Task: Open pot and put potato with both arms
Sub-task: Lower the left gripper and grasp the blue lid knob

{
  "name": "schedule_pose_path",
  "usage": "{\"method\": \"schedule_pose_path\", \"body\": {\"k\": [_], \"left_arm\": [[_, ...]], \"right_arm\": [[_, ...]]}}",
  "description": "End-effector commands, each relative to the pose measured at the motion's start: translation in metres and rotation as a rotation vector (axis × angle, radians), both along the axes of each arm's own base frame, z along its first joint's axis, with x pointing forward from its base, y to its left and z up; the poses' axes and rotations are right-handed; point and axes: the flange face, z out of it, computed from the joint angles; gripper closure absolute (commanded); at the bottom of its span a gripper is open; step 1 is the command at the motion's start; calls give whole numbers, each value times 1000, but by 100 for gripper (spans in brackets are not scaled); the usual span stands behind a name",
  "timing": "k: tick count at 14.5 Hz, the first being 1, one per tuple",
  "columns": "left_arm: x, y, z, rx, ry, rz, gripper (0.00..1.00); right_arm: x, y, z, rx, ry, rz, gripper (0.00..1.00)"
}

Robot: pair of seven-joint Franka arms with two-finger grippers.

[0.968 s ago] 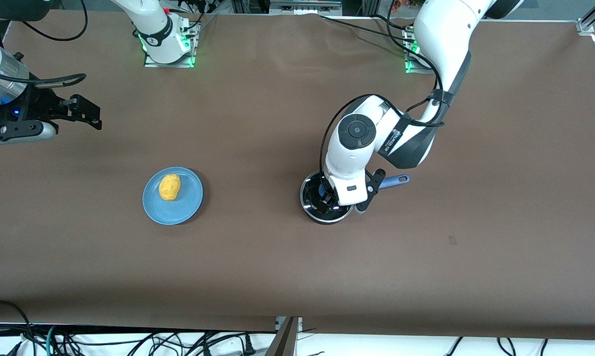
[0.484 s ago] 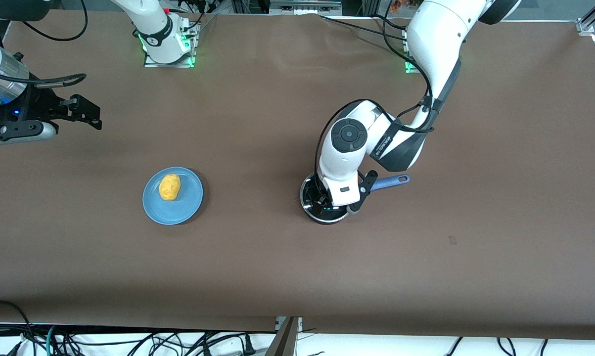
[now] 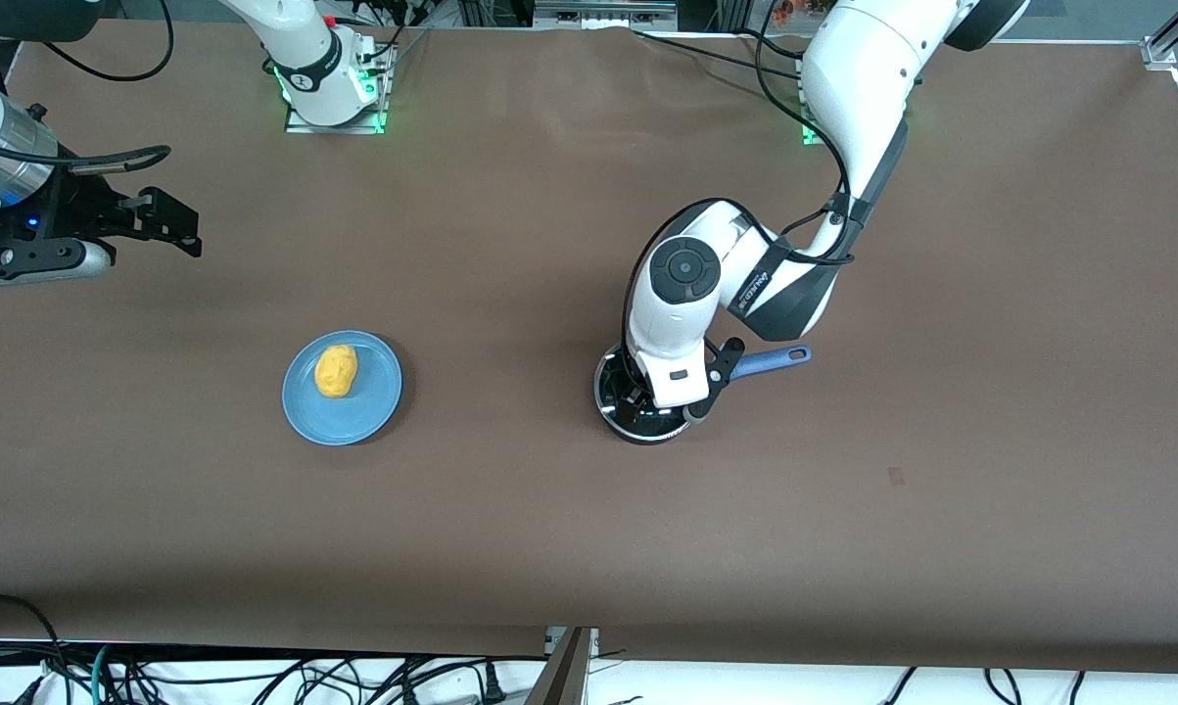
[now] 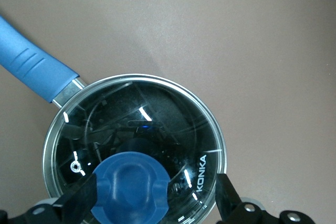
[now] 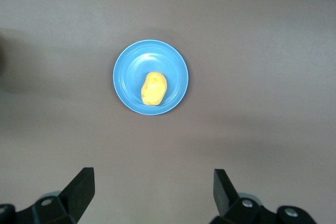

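Observation:
The black pot (image 3: pixel 608 392) stands mid-table with its glass lid (image 4: pixel 157 119) on and its blue handle (image 3: pixel 775 359) toward the left arm's end. My left gripper (image 3: pixel 652 403) is low over the lid and open. Its fingers straddle the blue knob (image 4: pixel 131 187) without closing on it, as the left wrist view (image 4: pixel 157 182) shows. The yellow-orange potato (image 3: pixel 335 370) lies on a light-blue plate (image 3: pixel 368 411). My right gripper (image 3: pixel 172 225) waits open and empty at the right arm's end. The right wrist view (image 5: pixel 152 177) shows the potato (image 5: pixel 154 88) on the plate (image 5: pixel 126 66).
Brown table cloth lies all around the pot and plate. The arm bases (image 3: pixel 334 93) stand along the table edge farthest from the front camera. Cables (image 3: pixel 256 676) hang below the table edge nearest that camera.
My left arm has shifted slightly toward the right arm's end and settled lower over the pot lid. The right arm, potato and plate have not moved.

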Motion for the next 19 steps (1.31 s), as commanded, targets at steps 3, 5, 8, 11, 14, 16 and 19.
{"method": "schedule_pose_path", "body": {"k": [3, 5, 8, 11, 14, 16, 19], "left_arm": [[-11, -4, -9, 64, 32, -26, 0], [-15, -7, -10, 70, 39, -44, 0], [-15, -7, -13, 71, 41, -49, 0], [-13, -4, -14, 73, 43, -61, 0], [-13, 0, -20, 79, 54, -84, 2], [-13, 0, -21, 80, 55, -84, 5], [-13, 0, -21, 80, 55, -84, 14]], "right_arm": [[-5, -2, 3, 16, 3, -3, 0], [-5, -2, 3, 16, 3, -5, 0], [-5, -2, 3, 16, 3, -5, 0], [-5, -2, 4, 16, 1, -5, 0], [-5, -2, 3, 16, 3, -3, 0], [-5, -2, 4, 16, 1, -3, 0], [-5, -2, 3, 16, 1, -3, 0]]}}
